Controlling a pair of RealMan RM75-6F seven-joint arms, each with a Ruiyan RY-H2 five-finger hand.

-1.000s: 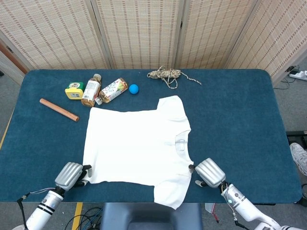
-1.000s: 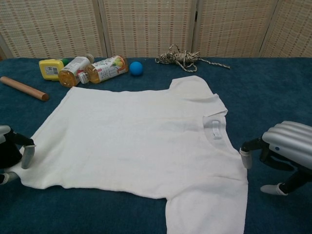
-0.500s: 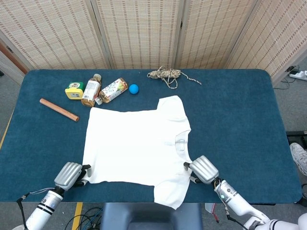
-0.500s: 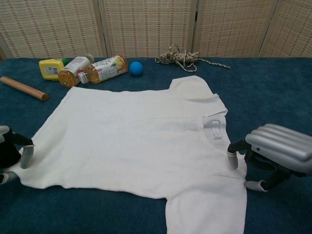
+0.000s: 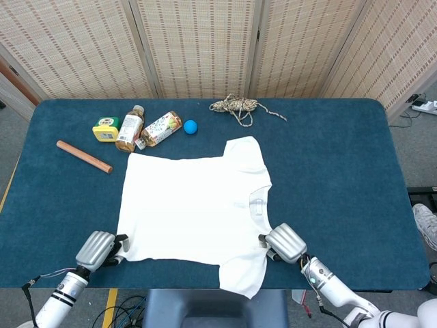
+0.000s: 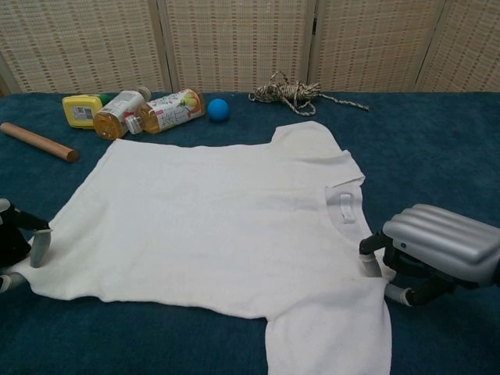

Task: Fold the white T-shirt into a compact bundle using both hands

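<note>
1. nearest the robot, the right hand [image 6: 437, 254] sits at the shoulder edge of the white t-shirt [image 5: 194, 208], just past the collar. its fingertips [image 6: 370, 264] touch the cloth, which lies toward nine o'clock from them. whether any fabric is actually pinched, i cannot tell — the curled fingers hide it.
2. the left hand [image 5: 97, 249] is at the opposite near corner, the hem corner at about seven o'clock of the shirt. its fingers [image 6: 37, 248] point down at the cloth's edge, a little apart, and a grip is not plainly visible either.
3. the shirt's long axis runs left to right across the table [image 5: 341, 171], hem at nine o'clock, collar at three. each hand is at its own end of the near edge, so the fold probably carries that edge toward twelve o'clock.
4. the shirt is spread flat and unfolded, front up with a small label [image 6: 344, 205] inside the collar. one sleeve hangs toward six o'clock, the other points to twelve — folding has not visibly begun.
5. beyond it lie a blue ball [image 5: 190, 126], two bottles [image 5: 145, 128] and a rope tangle [image 5: 234, 106], the bottles almost against the shirt's far edge.
</note>
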